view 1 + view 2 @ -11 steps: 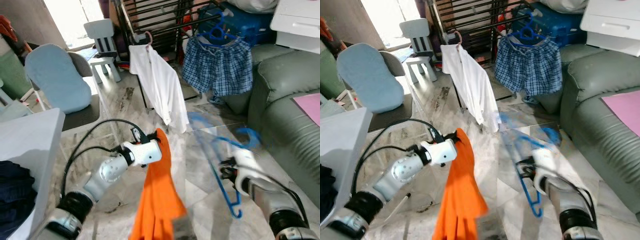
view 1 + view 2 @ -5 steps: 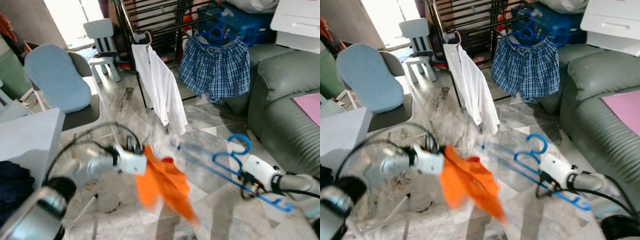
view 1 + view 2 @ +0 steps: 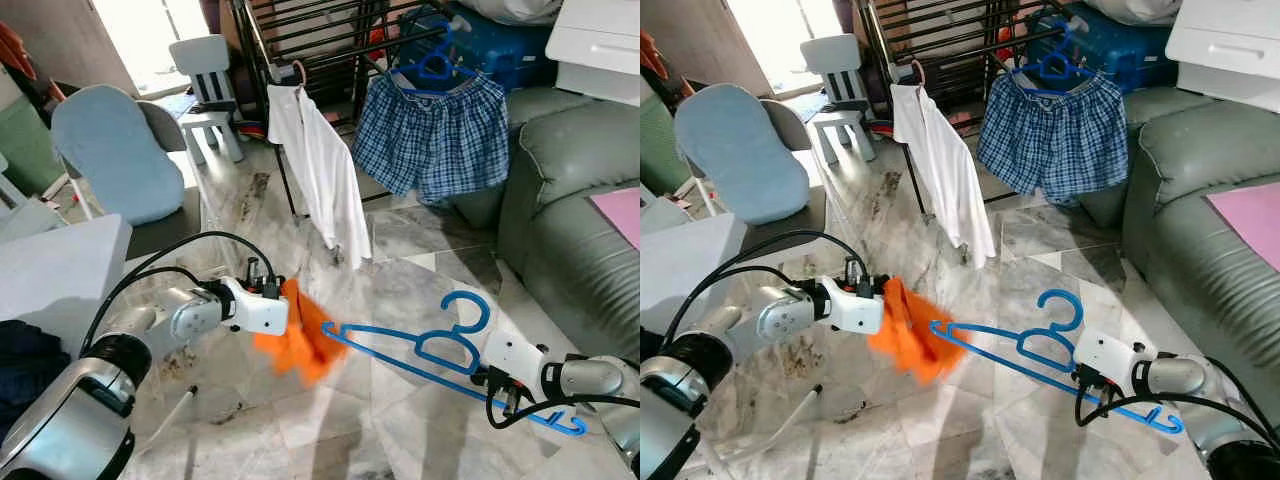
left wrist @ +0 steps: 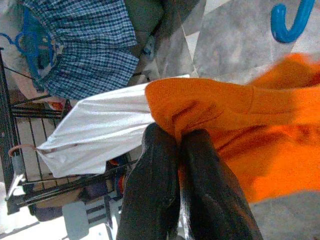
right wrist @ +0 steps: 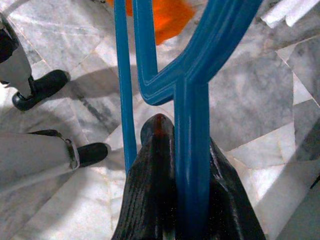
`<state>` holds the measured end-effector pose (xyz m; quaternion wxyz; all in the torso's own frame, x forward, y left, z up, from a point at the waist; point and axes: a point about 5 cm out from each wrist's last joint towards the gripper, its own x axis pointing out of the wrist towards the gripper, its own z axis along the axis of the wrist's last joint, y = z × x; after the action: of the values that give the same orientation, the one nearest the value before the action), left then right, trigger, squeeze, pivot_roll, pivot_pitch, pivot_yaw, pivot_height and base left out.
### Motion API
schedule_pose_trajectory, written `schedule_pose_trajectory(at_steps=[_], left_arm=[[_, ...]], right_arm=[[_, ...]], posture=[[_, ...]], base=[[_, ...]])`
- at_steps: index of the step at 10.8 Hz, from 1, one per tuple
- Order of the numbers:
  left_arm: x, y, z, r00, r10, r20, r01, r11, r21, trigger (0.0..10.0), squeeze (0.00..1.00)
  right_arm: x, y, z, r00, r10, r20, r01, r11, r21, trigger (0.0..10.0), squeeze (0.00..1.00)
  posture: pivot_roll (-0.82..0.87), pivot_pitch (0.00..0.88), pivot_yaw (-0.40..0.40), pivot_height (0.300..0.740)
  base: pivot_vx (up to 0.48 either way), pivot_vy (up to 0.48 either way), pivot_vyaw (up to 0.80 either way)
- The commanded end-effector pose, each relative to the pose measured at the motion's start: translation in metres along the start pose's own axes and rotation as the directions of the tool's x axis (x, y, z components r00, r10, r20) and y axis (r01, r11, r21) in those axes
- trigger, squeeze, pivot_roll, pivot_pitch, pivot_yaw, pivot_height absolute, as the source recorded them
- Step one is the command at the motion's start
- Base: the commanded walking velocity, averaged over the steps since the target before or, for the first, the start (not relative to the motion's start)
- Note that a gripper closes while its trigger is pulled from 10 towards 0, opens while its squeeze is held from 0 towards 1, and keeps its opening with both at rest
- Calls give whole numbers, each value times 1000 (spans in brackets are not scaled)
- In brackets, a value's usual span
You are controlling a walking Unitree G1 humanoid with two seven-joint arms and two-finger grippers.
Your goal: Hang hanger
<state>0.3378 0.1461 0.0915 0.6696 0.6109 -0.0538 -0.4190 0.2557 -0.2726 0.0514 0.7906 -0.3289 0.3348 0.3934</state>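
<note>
My left gripper (image 3: 284, 313) is shut on a bunched orange garment (image 3: 303, 342), held low over the marble floor; the left wrist view has both fingers (image 4: 155, 165) pinching the cloth's (image 4: 240, 125) edge. My right gripper (image 3: 493, 377) is shut on a blue plastic hanger (image 3: 420, 345), gripping it by its right arm, beside the central loop. The hanger lies nearly level, its hook upward, and its left arm tip reaches the orange garment.
A black drying rack (image 3: 320, 40) stands behind, with a white shirt (image 3: 325, 170) and plaid shorts (image 3: 435, 135) on a blue hanger. A grey-green sofa (image 3: 580, 190) is on the right. On the left are a blue padded chair (image 3: 115, 155) and a white table (image 3: 60, 270).
The orange garment went from hanging straight down to swinging out and bunching beside my left gripper. My right gripper turned the hanger from dangling upright to nearly level, its tip toward the garment.
</note>
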Motion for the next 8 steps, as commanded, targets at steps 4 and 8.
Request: schedule_pose_trajectory(at_steps=[4, 8], left_arm=[[-1, 9, 0, 999, 28, 18, -27, 999, -25, 10000, 0], [0, 8, 4, 999, 25, 42, -22, 998, -60, 10000, 0]], right_arm=[[17, 11, 19, 997, 60, 51, -58, 997, -46, 10000, 0], [19, 10, 18, 996, 83, 25, -81, 994, -71, 10000, 0]], posture=[[-140, 0, 151, 740], [-140, 0, 149, 740]], base=[[0, 0, 0], [0, 0, 0]])
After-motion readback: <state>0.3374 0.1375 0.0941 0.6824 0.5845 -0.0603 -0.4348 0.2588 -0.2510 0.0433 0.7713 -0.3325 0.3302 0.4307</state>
